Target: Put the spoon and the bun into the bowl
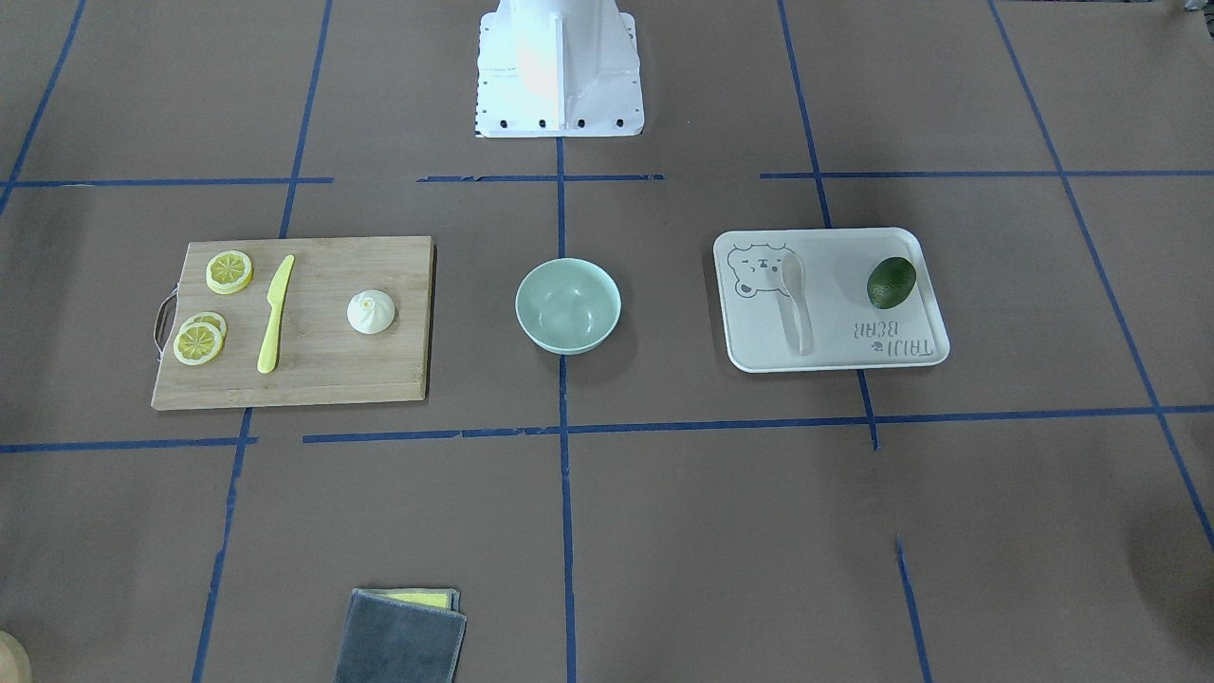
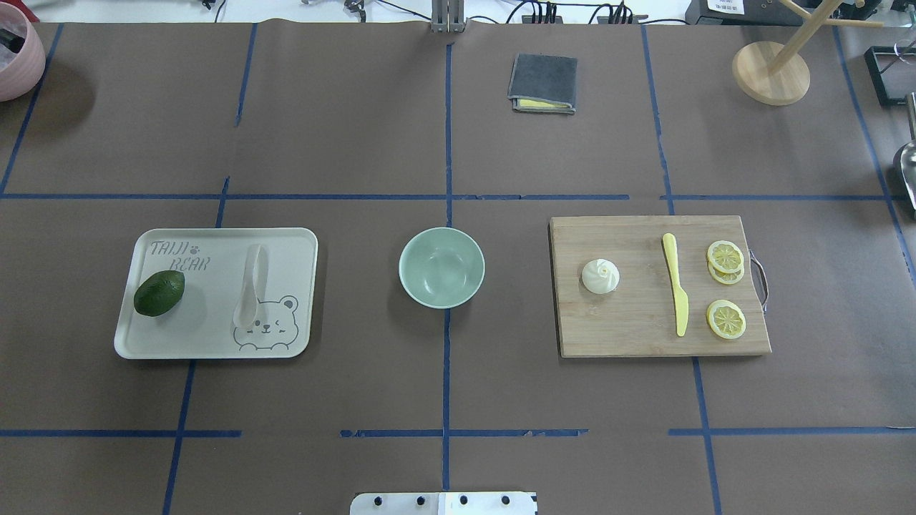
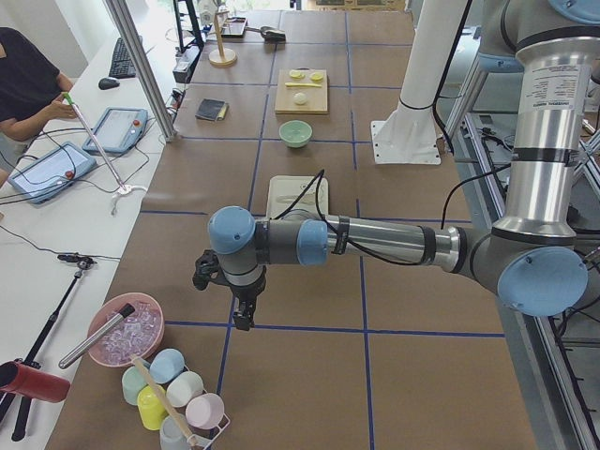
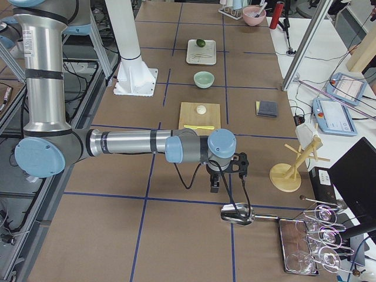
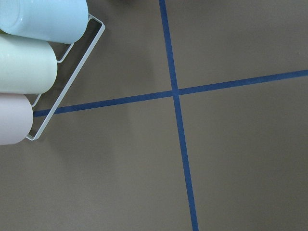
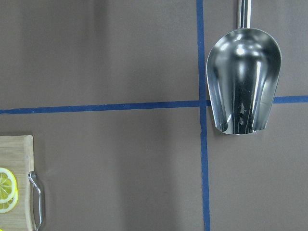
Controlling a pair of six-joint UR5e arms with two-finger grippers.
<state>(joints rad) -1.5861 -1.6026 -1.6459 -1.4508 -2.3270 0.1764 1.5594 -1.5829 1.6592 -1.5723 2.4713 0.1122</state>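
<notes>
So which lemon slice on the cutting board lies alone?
The lemon slice beside the blade end of the yellow knife, on the robot's side; the other two slices overlap.

Both arms reach out sideways, forearms level; left gripper [image 3: 243, 317] and right gripper [image 4: 215, 185] point down, jaw opening unclear.

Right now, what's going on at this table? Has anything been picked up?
Nothing is being handled. The spoon lies on the bear tray, the bun sits on the cutting board, and the bowl between them is empty. The left end effector hangs near a rack of cups, the right end effector near a metal scoop. Whether they are open cannot be told.
</notes>
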